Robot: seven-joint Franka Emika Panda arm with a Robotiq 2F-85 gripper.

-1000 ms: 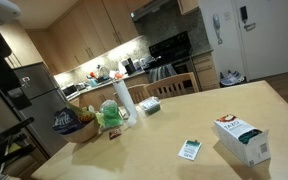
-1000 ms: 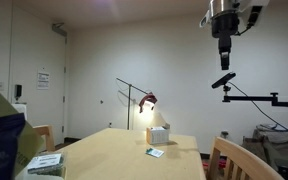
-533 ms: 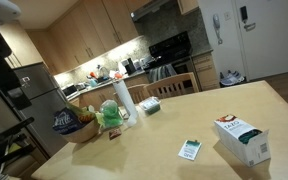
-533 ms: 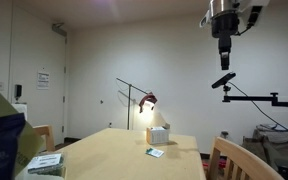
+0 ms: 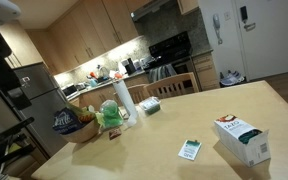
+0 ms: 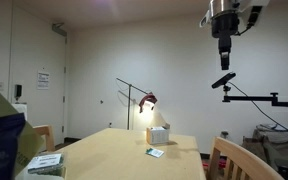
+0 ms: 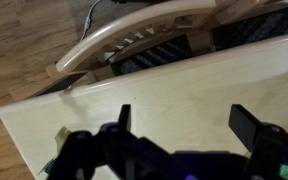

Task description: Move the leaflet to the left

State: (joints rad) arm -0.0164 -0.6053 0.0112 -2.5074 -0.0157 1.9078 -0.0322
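The leaflet (image 5: 190,149) is a small flat white card with green print, lying on the wooden table (image 5: 164,135) just beside the white-and-green carton box (image 5: 242,139). In the exterior view from the table's end, the leaflet (image 6: 155,152) lies in front of the box (image 6: 159,135). My gripper (image 6: 224,55) hangs high above the table, far from the leaflet. In the wrist view my gripper (image 7: 184,120) is open and empty over bare tabletop. The leaflet is out of the wrist view.
A paper towel roll (image 5: 123,98), a green item (image 5: 110,115), a basket of snacks (image 5: 74,122) and a small box (image 5: 149,105) stand at the table's far side. A wooden chair (image 7: 144,35) stands at the table edge, also seen in an exterior view (image 6: 229,160).
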